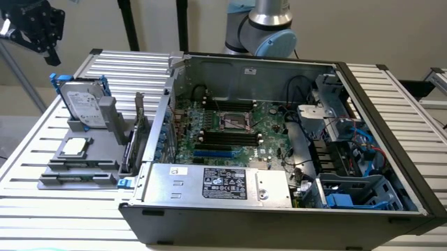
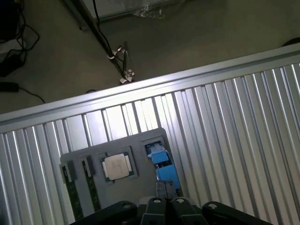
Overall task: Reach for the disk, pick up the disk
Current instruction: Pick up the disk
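Fingers (image 2: 161, 190) of the gripper (image 2: 165, 186) sit pressed together with nothing between them. In the exterior view the gripper hangs high over the far corner of the slatted table (image 1: 42, 219) at that view's left, above the disk (image 1: 82, 104) and well apart from it. Ringed by its blue bracket, the disk stands on edge, tilted, at the far end of a grey holder (image 1: 84, 159), label towards the camera, near the open case (image 1: 279, 230); a square chip (image 1: 75, 147) lies flat in the holder, on the disk's near side.
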You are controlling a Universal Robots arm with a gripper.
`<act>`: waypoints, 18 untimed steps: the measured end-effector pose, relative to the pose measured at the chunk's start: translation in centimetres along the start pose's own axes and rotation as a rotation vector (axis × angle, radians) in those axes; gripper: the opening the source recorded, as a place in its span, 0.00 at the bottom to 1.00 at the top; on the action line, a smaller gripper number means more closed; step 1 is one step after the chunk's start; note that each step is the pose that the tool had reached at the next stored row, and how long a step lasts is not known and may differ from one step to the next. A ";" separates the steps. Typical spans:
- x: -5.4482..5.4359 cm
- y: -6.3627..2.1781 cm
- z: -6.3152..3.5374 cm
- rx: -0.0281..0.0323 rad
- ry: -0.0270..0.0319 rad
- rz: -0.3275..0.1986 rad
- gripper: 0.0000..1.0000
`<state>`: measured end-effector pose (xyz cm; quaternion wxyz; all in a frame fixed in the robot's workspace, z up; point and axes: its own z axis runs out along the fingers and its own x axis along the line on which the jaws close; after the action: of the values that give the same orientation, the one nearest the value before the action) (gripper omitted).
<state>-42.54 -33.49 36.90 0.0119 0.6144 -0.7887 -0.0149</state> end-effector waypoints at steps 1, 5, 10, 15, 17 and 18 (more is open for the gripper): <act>0.0 0.00 0.00 0.0000 0.0000 0.000 0.11; 0.0 0.00 0.00 0.0000 0.0000 0.000 0.11; 0.0 0.01 0.00 0.0001 0.0012 -0.031 0.11; -0.1 0.02 0.00 0.0001 0.0044 -0.115 0.11; -0.1 0.02 0.00 0.0001 0.0058 -0.151 0.11; -0.1 0.02 0.00 0.0000 0.0065 -0.169 0.11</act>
<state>-42.54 -33.42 36.90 0.0131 0.6790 -0.7339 -0.0139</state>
